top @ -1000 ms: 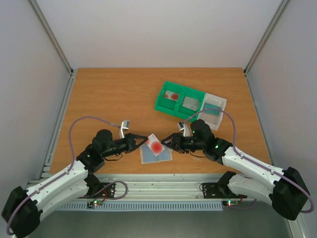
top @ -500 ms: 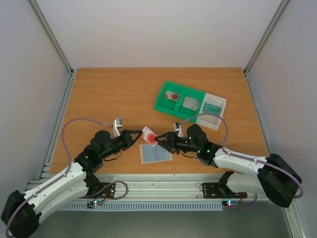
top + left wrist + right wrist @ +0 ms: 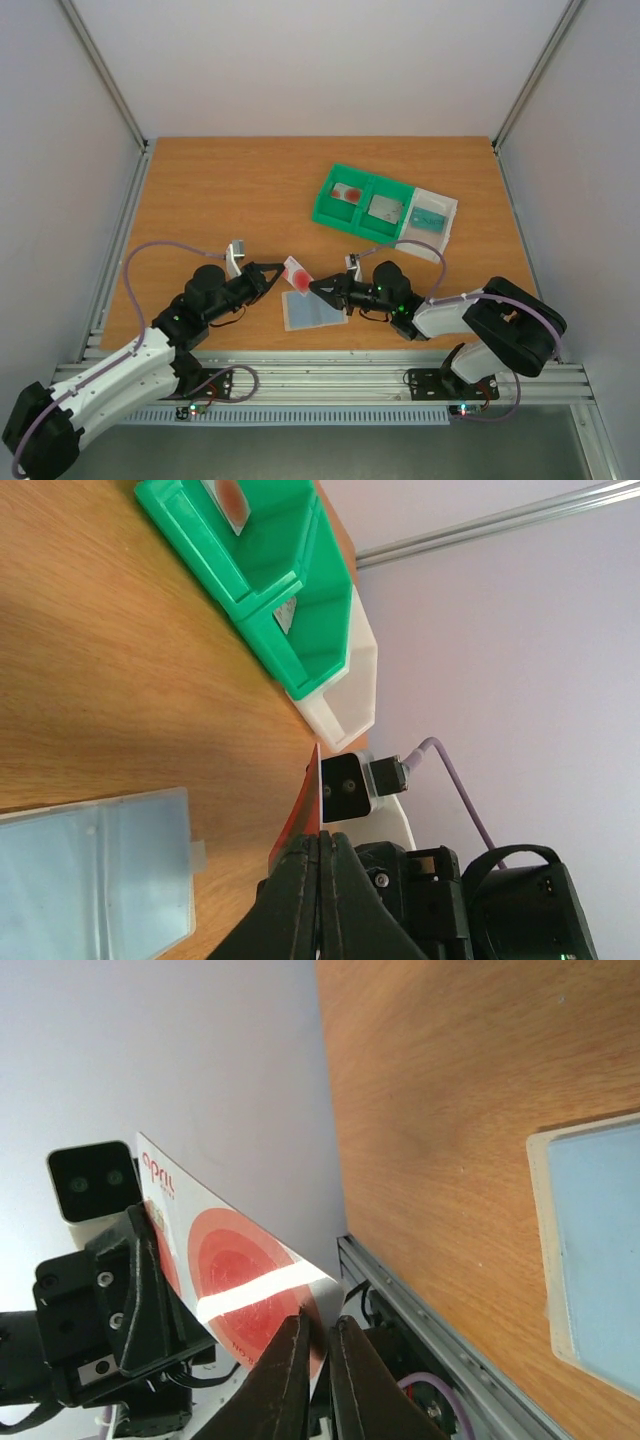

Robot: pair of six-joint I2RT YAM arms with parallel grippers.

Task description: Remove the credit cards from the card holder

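Between left jaws and right jaws: one credit card (image 3: pixel 240 1255), held off the tabletop (image 3: pixel 220 190).
White face, red concentric disc, red lettering at one corner; thin, tilted. The left jaws are pressed tight on one edge; the right jaws, at the opposite edge, are not yet tight. Card holder (image 3: pixel 314 312) lies beneath the jaws, open flat, grey-blue inside, beige rim.

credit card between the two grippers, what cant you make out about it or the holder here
- Left wrist view: the credit card shows edge-on, so its face is hidden.
- Right wrist view: its small print is too small, with glare across it; whether the right gripper pinches it is unclear.
- The card holder is cut by the frame edge in both wrist views and tiny from above, so any card inside is unseen.
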